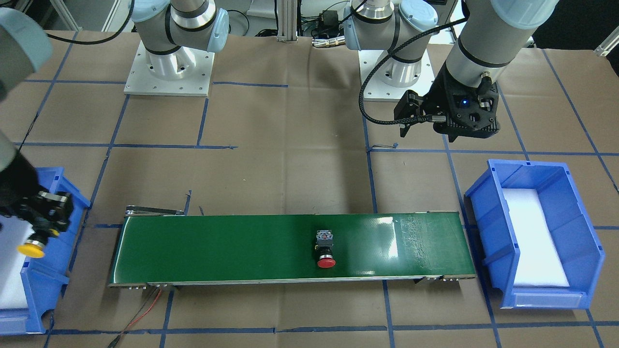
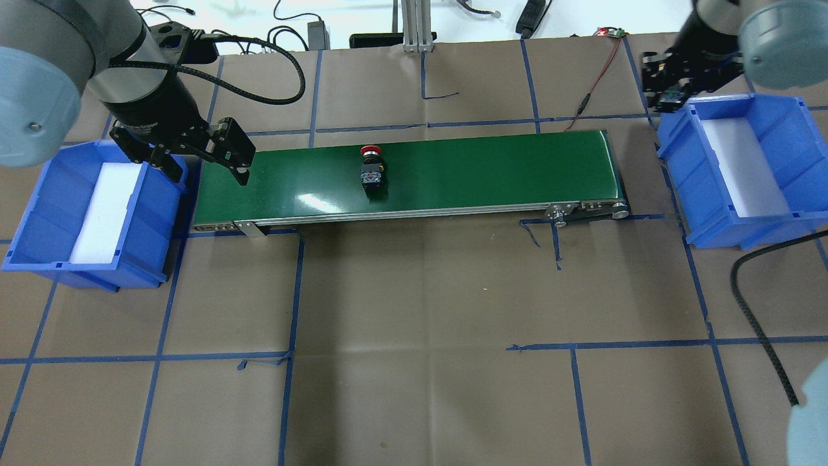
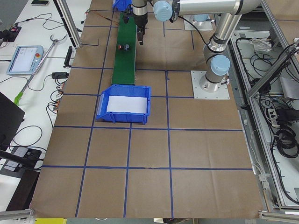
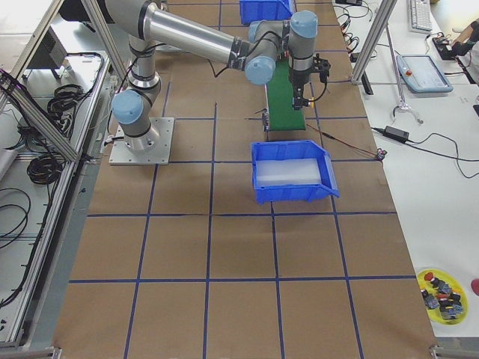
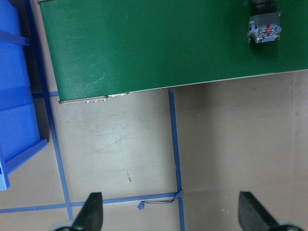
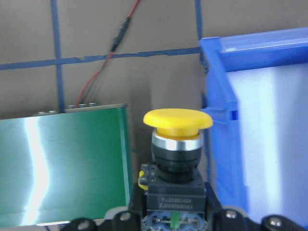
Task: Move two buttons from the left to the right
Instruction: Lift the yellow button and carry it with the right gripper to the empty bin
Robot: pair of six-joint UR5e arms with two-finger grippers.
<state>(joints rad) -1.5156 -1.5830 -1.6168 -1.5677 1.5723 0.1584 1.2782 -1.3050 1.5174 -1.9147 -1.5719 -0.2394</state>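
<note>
The left wrist view's top edge cuts off the cap of the red button [image 5: 264,29], and the front view's left edge cuts off the right bin [image 1: 42,289].

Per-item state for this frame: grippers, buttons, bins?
Left gripper: open, empty.
Right gripper: shut on the yellow-capped push-button.
Yellow-capped push-button: held beside the right blue bin.
Red-capped push-button: on its side on the green conveyor belt.
Left blue bin: white pad only.
Right blue bin: white pad only.

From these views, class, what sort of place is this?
Probably a robotics lab: left arm and right arm bolted to a tape-gridded table, a small conveyor, and a pendant on the side bench.
</note>
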